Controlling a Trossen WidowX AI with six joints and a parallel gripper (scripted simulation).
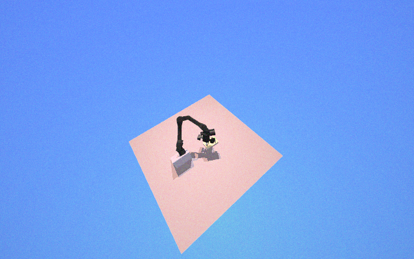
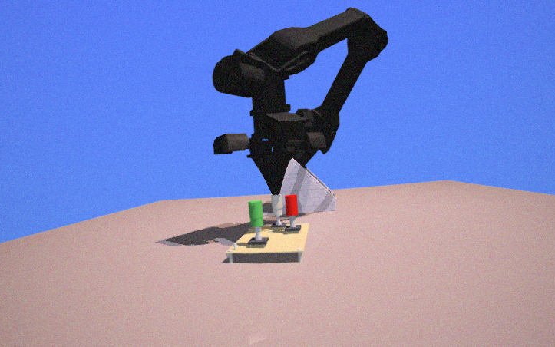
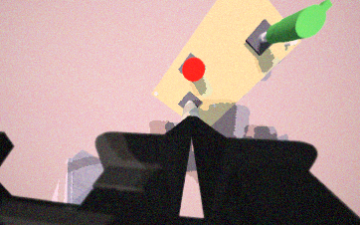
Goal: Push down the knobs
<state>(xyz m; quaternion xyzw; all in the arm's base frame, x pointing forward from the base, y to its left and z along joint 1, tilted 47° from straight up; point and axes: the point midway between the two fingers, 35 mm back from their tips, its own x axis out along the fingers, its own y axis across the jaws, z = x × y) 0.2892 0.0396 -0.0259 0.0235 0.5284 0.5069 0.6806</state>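
"Where to find the board?"

"On the bench — raised on short legs, with three knobs on top."

"And the hand?"

"Shut, tips together, pointing down. Holding nothing. Right over the white knob, at its top in the exterior view — hard to tell whether touching or just above."

"Any shaft showing under the white knob?"

"Yes, a pale length between it and its dark potentiometer. Not seated."

"And the red knob?"

"Just beside the white knob, upright, also with shaft visible below. Same for the green knob, farther along the board, near the opposite end. Impossible to tell from here which two to count as the task's pair."

"Anything loose?"

"All three potentiometers on the board, as far as can be seen."

"What about the arm?"

"Bent high above the bench, reaching over from beside a pale block. Dark shadows next to the board, too."
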